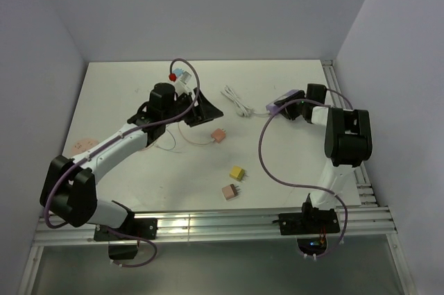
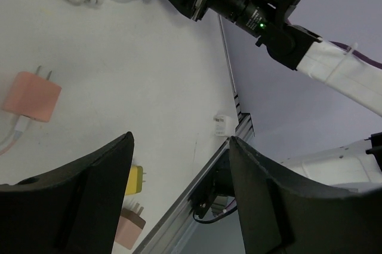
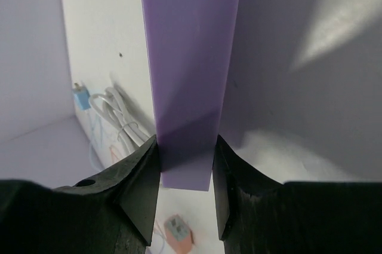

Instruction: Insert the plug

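My right gripper is shut on a purple socket block at the table's right rear; in the right wrist view its fingers clamp the block. A white coiled cable runs from the block. My left gripper is open and empty, hovering left of the cable; in its wrist view nothing sits between the jaws. A salmon plug with a thin cord lies below it, also in the left wrist view. A yellow plug and a second pink plug lie nearer the front.
A blue plug lies at the back, behind the left arm. A pink smudge marks the table's left side. Metal rails run along the near and right edges. White walls enclose the table.
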Tool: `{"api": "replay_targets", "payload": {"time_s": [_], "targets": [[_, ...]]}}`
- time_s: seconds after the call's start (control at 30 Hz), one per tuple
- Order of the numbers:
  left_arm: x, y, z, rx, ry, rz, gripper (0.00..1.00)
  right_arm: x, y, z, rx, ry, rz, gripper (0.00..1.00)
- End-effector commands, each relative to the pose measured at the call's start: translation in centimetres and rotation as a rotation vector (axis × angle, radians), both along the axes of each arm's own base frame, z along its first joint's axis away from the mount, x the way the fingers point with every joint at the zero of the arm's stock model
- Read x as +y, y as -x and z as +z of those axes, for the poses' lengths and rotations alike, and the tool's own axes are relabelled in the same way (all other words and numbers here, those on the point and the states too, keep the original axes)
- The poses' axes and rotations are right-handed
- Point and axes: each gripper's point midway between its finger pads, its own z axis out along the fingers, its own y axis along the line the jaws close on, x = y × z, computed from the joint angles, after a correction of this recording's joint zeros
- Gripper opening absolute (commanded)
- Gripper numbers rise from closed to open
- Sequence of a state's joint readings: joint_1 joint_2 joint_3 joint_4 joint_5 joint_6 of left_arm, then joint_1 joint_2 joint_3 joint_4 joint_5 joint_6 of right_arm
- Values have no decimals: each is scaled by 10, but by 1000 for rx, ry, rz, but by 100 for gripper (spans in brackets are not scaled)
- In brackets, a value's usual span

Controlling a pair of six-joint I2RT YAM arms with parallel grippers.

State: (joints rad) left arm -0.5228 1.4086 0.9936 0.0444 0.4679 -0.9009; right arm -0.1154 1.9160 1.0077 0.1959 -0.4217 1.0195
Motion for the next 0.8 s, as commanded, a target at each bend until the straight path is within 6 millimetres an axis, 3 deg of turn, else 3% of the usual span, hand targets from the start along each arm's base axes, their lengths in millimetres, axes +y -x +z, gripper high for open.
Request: {"api": "replay_targets", "payload": {"time_s": [0.0, 0.07, 0.2, 0.23, 0.43, 0.53, 0.67, 0.77], "targets": [[-16, 6, 11, -39, 52, -40, 70, -7, 35, -6, 90, 139, 24, 16], [-25, 9, 10, -38, 52, -58, 69, -10, 47, -9, 122, 181, 30, 30], [-34, 15, 8, -40, 52, -78, 70, -14, 65, -14, 178, 221, 35, 43], [-35, 15, 9, -42, 50, -78, 70, -14, 72, -20, 198, 220, 36, 56], [-38, 18, 17, -65, 49, -80, 70, -9, 88, -19, 209, 224, 67, 59], [-40, 18, 19, -72, 51, -87, 70, -8, 92, -9, 170, 256, 91, 59], [-42, 20, 16, -72, 48, -94, 70, -1, 92, 23, 56, 313, 131, 59], [-37, 21, 15, -86, 29, -83, 70, -10, 95, 46, 30, 449, 125, 60]]}}
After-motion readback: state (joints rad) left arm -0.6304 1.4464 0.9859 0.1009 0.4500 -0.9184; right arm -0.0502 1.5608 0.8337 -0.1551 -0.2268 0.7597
